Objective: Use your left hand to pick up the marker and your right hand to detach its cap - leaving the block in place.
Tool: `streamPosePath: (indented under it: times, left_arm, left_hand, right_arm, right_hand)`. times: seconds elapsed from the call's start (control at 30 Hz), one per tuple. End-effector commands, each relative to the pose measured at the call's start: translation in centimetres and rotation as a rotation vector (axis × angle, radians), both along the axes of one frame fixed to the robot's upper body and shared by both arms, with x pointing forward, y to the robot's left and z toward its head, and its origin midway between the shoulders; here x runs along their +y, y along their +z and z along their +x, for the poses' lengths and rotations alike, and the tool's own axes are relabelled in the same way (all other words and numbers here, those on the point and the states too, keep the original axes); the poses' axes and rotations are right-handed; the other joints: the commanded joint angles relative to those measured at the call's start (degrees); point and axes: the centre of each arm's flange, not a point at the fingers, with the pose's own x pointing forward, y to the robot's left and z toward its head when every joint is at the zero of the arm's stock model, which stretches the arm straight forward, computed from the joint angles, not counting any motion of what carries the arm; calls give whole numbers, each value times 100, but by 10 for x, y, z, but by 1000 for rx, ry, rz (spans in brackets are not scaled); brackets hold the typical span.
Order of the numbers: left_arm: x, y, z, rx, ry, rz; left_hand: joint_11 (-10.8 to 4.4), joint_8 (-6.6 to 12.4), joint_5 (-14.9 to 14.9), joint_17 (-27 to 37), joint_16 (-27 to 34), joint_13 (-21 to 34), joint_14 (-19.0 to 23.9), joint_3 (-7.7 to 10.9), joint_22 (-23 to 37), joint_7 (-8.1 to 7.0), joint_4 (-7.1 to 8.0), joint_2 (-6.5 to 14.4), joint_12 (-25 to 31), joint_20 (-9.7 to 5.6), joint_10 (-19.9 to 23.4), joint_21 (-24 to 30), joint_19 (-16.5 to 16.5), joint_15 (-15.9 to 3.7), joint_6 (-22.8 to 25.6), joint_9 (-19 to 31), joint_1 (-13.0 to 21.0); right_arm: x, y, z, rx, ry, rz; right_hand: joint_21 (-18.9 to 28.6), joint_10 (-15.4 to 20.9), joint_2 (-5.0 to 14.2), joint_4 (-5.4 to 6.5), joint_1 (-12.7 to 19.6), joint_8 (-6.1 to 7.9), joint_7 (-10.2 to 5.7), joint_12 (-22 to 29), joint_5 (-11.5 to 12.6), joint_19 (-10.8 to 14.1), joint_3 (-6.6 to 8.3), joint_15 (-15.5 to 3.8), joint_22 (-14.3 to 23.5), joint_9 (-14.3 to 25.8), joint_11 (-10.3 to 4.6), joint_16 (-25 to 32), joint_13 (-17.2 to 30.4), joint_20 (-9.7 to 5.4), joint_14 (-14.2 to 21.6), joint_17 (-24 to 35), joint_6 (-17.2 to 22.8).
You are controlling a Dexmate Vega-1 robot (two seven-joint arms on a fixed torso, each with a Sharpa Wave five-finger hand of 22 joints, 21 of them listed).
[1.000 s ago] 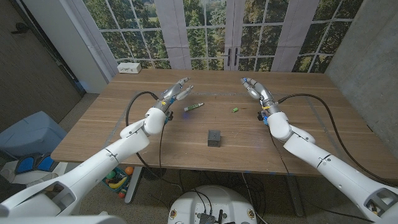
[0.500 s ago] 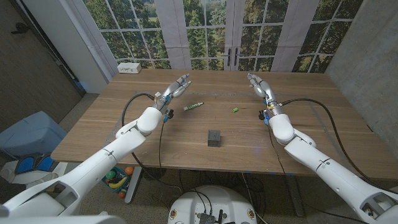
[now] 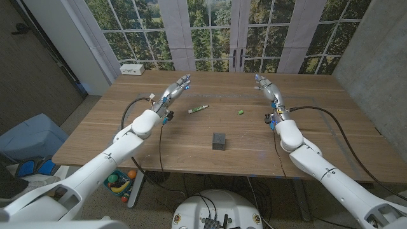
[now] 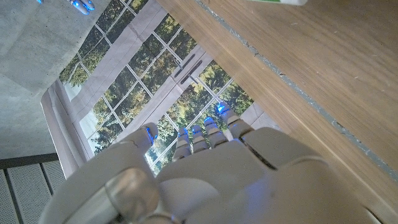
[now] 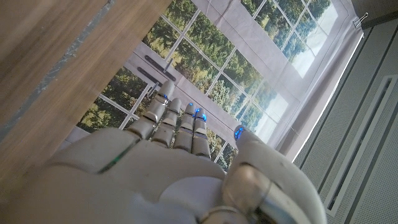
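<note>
From the head view the marker [image 3: 198, 110], its detached cap [image 3: 241, 112] and the block [image 3: 219, 141] lie apart on the table [image 3: 149, 149], while the left hand [image 3: 175, 90] and right hand [image 3: 267, 88] hover with fingers extended, holding nothing.

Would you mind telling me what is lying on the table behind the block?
Behind the block lie the marker and a small green cap, apart from each other on the bare wood. The block hides nothing.
</note>
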Motion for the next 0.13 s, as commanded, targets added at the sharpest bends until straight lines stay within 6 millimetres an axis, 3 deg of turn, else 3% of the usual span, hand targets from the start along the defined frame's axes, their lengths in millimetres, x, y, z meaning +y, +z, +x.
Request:
streamPosePath:
  times: [0.03,0.13]
  left_arm:
    - [30,-6,7,33,-73,-37]
    - [33,-5,10,39,-79,-43]
  left_hand:
    - [-36,15,-10,13,11,9,-56,61,16,2,-25,86,27,-43,-53,-21,49,-57,-2,3,-96]
    - [-40,13,-15,11,9,8,-66,67,14,0,-32,76,25,-57,-61,-27,43,-49,-11,2,-115]
  right_arm:
    - [7,-15,-23,-24,-58,114]
    - [12,-16,-25,-24,-67,114]
  right_hand:
    - [-184,41,-83,13,-69,67,61,23,-11,-207,70,-262,0,-9,76,-2,-54,-512,-54,-94,63]
    - [-234,74,-89,7,-81,74,76,35,-14,-234,91,-232,-2,-11,91,0,-76,-537,-50,-133,90]
